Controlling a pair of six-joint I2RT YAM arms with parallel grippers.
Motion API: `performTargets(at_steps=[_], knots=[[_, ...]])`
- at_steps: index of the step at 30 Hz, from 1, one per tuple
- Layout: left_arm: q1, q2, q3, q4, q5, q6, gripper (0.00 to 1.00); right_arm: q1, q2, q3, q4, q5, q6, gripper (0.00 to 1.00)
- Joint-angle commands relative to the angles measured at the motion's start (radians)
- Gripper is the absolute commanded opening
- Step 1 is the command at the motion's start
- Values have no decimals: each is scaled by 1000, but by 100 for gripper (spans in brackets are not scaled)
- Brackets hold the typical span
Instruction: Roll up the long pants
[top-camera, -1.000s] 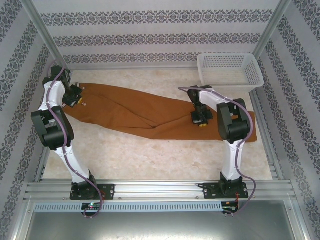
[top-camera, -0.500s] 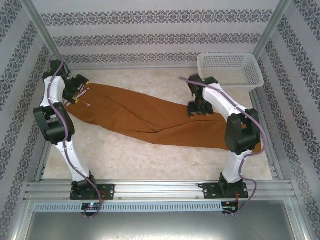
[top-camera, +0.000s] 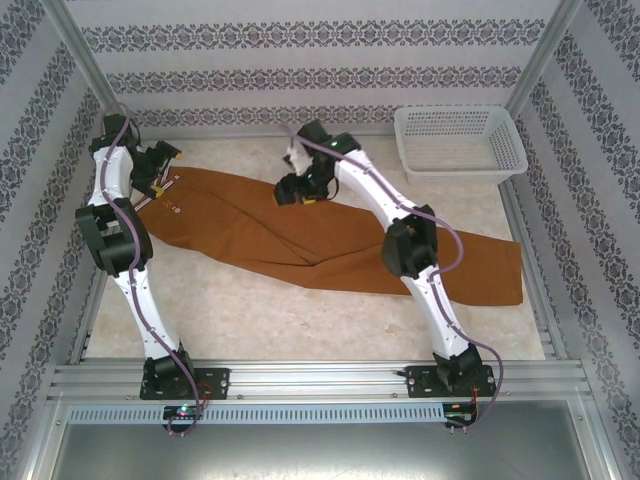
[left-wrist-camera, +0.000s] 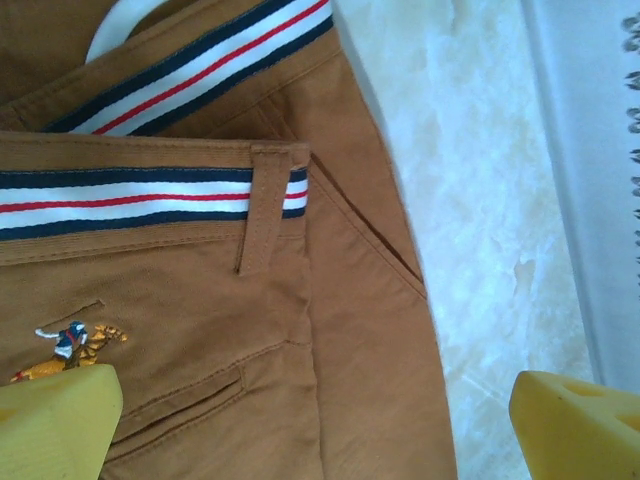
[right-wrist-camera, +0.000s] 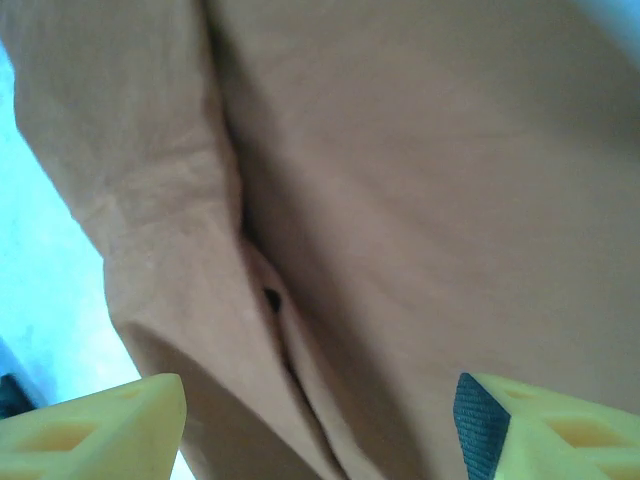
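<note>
Left wrist view: the left gripper (left-wrist-camera: 320, 430) stands wide open with nothing in its grasp, its yellow fingertips (left-wrist-camera: 55, 425) spread above the waist end of the pants (left-wrist-camera: 200, 350). One fingertip hangs over the brown cloth beside a small embroidered emblem (left-wrist-camera: 70, 345). The other hangs over the pale table (left-wrist-camera: 480, 200), so the side seam of the pants runs between the two. Just beyond them lies the waistband (left-wrist-camera: 130, 195), lined with a navy, white and red stripe and crossed by a belt loop (left-wrist-camera: 270, 205).

In the right wrist view, the right gripper (right-wrist-camera: 325, 440) is also parted and holds nothing. Plain brown cloth (right-wrist-camera: 400, 200) spans the gap between its tips, with a fold line running up the middle. The tips are above the cloth, not touching it.

From the top camera, the pants (top-camera: 330, 235) lie unrolled and flat across the table (top-camera: 250, 310), slanting from the waist at far left to the leg ends at near right. The left gripper (top-camera: 160, 165) sits at the waist, and the right gripper (top-camera: 298, 190) is at the far edge of the upper legs. A white basket (top-camera: 460, 140) stands in the far right corner, apart from the cloth.
</note>
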Motion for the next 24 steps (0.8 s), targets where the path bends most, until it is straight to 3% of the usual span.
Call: performTargets(at_steps=[1, 8, 24], knots=[[2, 15, 8, -40, 27, -22, 100, 38, -5, -86, 145, -205, 59, 73], [1, -10, -42, -34, 20, -12, 100, 67, 45, -121, 205, -266, 98, 73], [1, -22, -72, -20, 24, -6, 100, 56, 108, -99, 138, -173, 11, 73]])
